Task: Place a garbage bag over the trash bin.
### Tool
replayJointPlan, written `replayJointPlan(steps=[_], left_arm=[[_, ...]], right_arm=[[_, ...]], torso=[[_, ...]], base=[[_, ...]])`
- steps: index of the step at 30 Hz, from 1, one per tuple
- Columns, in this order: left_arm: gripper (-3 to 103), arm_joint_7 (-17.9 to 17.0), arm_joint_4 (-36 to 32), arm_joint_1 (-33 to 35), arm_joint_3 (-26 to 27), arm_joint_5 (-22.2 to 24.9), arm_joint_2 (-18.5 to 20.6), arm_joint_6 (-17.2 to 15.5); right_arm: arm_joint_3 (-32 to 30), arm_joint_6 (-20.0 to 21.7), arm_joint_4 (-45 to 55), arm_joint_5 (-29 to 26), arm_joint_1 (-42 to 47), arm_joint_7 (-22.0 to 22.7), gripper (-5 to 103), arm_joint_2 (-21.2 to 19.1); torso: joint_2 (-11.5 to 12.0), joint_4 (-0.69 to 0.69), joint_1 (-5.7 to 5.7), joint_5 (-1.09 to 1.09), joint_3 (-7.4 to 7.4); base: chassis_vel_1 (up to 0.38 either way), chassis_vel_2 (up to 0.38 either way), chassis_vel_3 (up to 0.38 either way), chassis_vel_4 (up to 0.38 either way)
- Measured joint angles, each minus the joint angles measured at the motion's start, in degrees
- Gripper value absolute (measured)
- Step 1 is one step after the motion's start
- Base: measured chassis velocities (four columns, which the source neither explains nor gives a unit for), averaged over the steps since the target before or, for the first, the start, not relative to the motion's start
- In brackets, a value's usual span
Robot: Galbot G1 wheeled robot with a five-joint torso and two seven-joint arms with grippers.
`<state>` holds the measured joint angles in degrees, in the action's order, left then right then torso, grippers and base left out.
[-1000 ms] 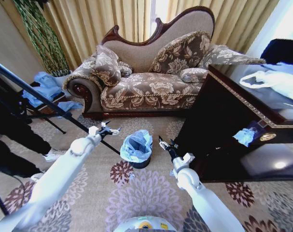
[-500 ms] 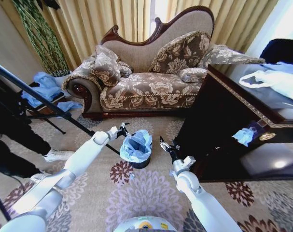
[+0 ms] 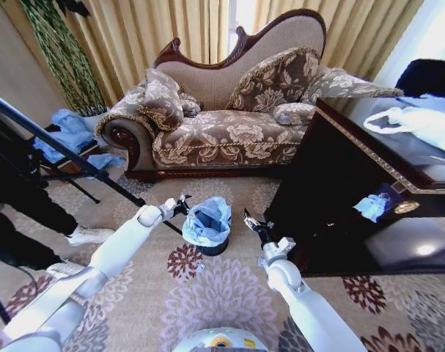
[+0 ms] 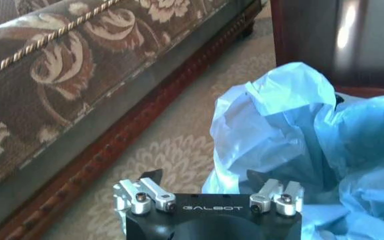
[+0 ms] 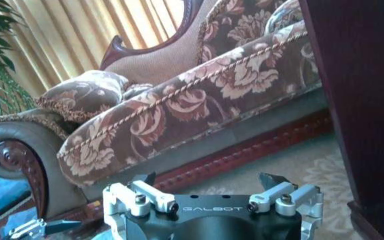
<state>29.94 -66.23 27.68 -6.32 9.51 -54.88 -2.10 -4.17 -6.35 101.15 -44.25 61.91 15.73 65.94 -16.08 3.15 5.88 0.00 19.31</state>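
Note:
The trash bin (image 3: 217,249) stands on the carpet in front of the sofa, only its black base showing below the crinkled light-blue garbage bag (image 3: 207,220) draped over its top. My left gripper (image 3: 182,205) hovers at the bag's left edge. In the left wrist view the left gripper (image 4: 204,179) is open, with the garbage bag (image 4: 299,135) bunched just ahead of it and a fold reaching in beside one finger. My right gripper (image 3: 249,220) stays open a short way right of the bin, and in the right wrist view this right gripper (image 5: 207,178) faces the sofa.
A patterned sofa (image 3: 229,132) stands behind the bin. To the right a dark wooden cabinet (image 3: 339,183) carries a white handled bag (image 3: 413,121) and a small blue scrap (image 3: 372,205). A tripod leg (image 3: 68,154) crosses the floor at left, near blue cloths (image 3: 68,128).
My left arm has swung right from open carpet to the bag's left edge, then dipped well down. The right arm has barely moved.

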Motion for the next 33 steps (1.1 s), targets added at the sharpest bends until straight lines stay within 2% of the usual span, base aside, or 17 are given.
replayJointPlan(steps=[2,4,7,8,11,12,14,16,19,20,23,29,32,33], left_arm=[[75,0.5,-0.3,0.7,0.6,0.2,0.4,0.0],[75,0.5,-0.4,0.9,0.7,0.3,0.5,0.1],[58,0.6,-0.4,1.1,1.1,1.0,0.6,0.1],[58,0.6,-0.4,1.1,1.1,1.0,0.6,0.1],[43,0.6,0.4,1.0,1.3,1.4,0.2,0.1],[43,0.6,0.4,1.0,1.3,1.4,0.2,0.1],[31,0.5,0.7,1.0,1.5,1.7,-0.1,0.1],[31,0.5,0.8,1.0,1.6,1.8,-0.2,0.1],[16,0.3,1.2,1.3,1.9,2.4,-0.5,0.1],[16,0.3,1.2,1.3,1.9,2.4,-0.5,0.1],[2,0.1,1.7,1.5,2.3,2.9,-0.6,0.1],[0,-0.8,2.0,1.7,2.9,4.3,-0.6,0.1],[0,-2.2,2.4,1.9,3.2,5.8,-0.7,0.0],[0,-3.8,2.9,1.9,3.5,7.2,-0.9,-0.1]], right_arm=[[0.5,0.1,-0.5,0.1,-0.4,0.2,100,0.0],[0.6,0.1,-0.6,0.1,-0.5,0.3,100,0.0],[1.1,0.4,-1.0,0.1,-1.0,0.4,100,0.0],[1.1,0.4,-1.0,0.1,-1.0,0.4,100,0.0],[1.6,0.6,-1.1,0.1,-1.3,0.8,100,-0.1],[1.6,0.6,-1.1,0.1,-1.3,0.8,100,-0.1],[1.7,0.7,-1.1,0.1,-1.4,1.0,100,-0.2],[1.7,0.7,-1.1,0.0,-1.5,1.1,100,-0.3],[1.8,0.8,-1.0,-0.1,-1.7,1.5,100,-0.6],[1.8,0.8,-1.0,-0.1,-1.7,1.5,100,-0.6],[2.2,0.8,-0.5,-0.2,-1.7,2.0,100,-0.7],[2.7,0.9,-0.5,0.0,-1.7,2.1,100,-0.7],[2.8,0.9,-0.6,0.0,-1.7,2.1,100,-0.7],[2.9,0.9,-0.6,0.1,-1.6,2.1,100,-0.7]], torso=[[0.0,0.00,0.00,0.00,0.00],[0.0,0.00,0.00,0.00,0.00],[0.0,0.01,0.00,0.00,0.00],[0.0,0.01,0.00,0.00,0.00],[0.0,0.00,0.00,0.00,0.00],[0.0,0.00,0.00,0.00,0.00],[0.0,0.01,0.00,0.01,0.00],[0.0,0.01,0.00,0.01,0.00],[0.0,0.01,0.00,0.00,0.00],[0.0,0.01,0.00,0.00,0.00],[0.0,0.01,0.00,0.00,0.00],[0.0,0.01,0.00,0.00,0.00],[0.0,0.00,0.00,0.01,0.00],[0.0,0.00,0.00,0.00,0.00]], base=[[0.000,0.000,0.000,0.000],[0.000,0.000,0.000,0.000],[0.000,0.000,0.000,0.000],[0.000,0.000,0.000,0.000],[0.000,0.000,0.000,0.000],[0.000,0.000,0.000,0.000],[0.000,0.000,0.000,0.000],[0.000,0.000,0.000,0.000],[0.000,0.000,0.000,0.000],[0.000,0.000,0.000,0.000],[0.000,0.000,0.000,0.000],[0.000,0.000,0.000,0.000],[0.000,0.000,0.000,0.000],[0.000,0.000,0.000,0.000]])
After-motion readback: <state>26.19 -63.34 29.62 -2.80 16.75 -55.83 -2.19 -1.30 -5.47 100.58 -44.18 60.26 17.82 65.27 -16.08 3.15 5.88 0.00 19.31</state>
